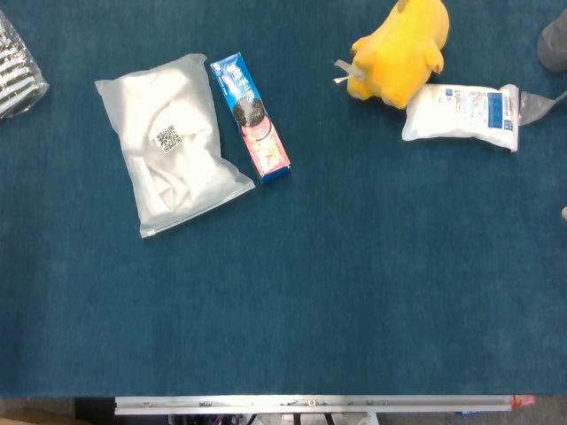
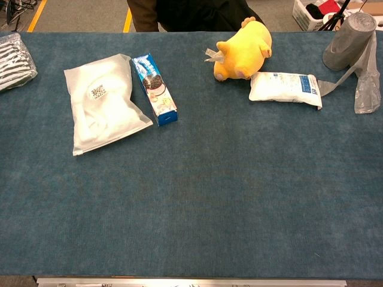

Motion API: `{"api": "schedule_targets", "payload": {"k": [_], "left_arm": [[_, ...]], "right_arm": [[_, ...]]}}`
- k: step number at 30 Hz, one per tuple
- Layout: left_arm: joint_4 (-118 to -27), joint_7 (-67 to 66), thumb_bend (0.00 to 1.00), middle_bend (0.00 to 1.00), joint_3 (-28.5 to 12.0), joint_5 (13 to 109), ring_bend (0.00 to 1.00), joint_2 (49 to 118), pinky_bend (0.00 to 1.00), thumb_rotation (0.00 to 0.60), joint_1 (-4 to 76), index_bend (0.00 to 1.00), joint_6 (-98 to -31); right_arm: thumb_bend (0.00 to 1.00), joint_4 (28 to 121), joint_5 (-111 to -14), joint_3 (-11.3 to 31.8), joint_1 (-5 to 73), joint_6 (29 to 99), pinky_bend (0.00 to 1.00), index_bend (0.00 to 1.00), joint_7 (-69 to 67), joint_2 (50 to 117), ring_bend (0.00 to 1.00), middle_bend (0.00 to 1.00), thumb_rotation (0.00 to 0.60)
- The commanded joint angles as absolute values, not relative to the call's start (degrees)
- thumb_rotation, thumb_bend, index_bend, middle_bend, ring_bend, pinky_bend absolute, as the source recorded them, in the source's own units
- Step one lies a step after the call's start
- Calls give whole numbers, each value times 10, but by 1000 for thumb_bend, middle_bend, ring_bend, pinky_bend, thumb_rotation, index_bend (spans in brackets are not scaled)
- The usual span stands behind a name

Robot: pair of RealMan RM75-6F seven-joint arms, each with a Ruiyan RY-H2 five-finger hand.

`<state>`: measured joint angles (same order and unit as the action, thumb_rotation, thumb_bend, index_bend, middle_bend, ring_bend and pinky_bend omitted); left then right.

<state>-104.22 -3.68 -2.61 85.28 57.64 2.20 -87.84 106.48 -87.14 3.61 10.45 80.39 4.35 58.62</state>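
Neither hand shows in the head view or the chest view. On the blue table cloth (image 1: 354,292) (image 2: 239,197) lies a white frosted bag with a QR label (image 1: 170,142) (image 2: 102,101) at the left. A blue cookie box (image 1: 251,117) (image 2: 154,88) lies right beside it, touching its right edge. A yellow plush toy (image 1: 400,50) (image 2: 244,51) sits at the back right. A white and blue pouch (image 1: 461,115) (image 2: 285,88) lies just in front of the toy.
A grey roll of plastic bags (image 2: 350,43) (image 1: 554,40) stands at the far right with a loose strip hanging down. A striped packet (image 2: 13,60) (image 1: 16,71) lies at the far left edge. A person in dark clothes (image 2: 191,13) stands behind the table.
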Motion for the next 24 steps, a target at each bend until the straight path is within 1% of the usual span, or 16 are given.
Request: {"api": "schedule_targets", "payload": {"k": [1, 6, 8, 11, 12, 13, 16, 21, 24], "left_arm": [[-1043, -38, 202, 270, -25, 853, 196, 576, 47, 600, 22, 347, -877], [-1046, -35, 202, 271, -25, 857, 196, 575, 48, 600, 21, 347, -880], [-1046, -35, 202, 270, -25, 857, 196, 575, 48, 600, 21, 347, -882], [-1047, -36, 201, 270, -25, 856, 196, 574, 48, 600, 21, 347, -881], [-1048, -36, 201, 270, -25, 857, 196, 574, 48, 600, 20, 347, -882], [-1048, -36, 201, 270, -25, 857, 196, 574, 48, 600, 20, 347, -882], [-1048, -33, 201, 270, -25, 858, 196, 573, 48, 600, 18, 347, -886], [-1049, -30, 201, 270, -25, 855, 196, 568, 47, 600, 13, 347, -894], [-1049, -29, 202, 271, -25, 854, 196, 567, 48, 600, 10, 349, -897]], "right_arm": [[45, 1065, -872, 36, 105, 803, 0, 213, 42, 586, 0, 155, 600], [46, 1068, -880, 41, 117, 791, 0, 217, 33, 583, 0, 155, 600], [87, 1070, -884, 44, 124, 783, 0, 252, 32, 582, 0, 156, 600], [270, 1073, -885, 50, 142, 763, 0, 358, 27, 587, 0, 179, 600], [322, 1073, -887, 53, 149, 755, 0, 405, 26, 591, 0, 198, 600], [347, 1072, -888, 54, 155, 749, 0, 441, 25, 595, 0, 213, 600], [377, 1071, -889, 59, 172, 731, 0, 503, 27, 607, 0, 233, 600], [380, 1066, -890, 64, 198, 702, 0, 600, 25, 628, 0, 241, 600], [379, 1061, -894, 67, 214, 689, 0, 614, 13, 645, 0, 234, 600]]}}
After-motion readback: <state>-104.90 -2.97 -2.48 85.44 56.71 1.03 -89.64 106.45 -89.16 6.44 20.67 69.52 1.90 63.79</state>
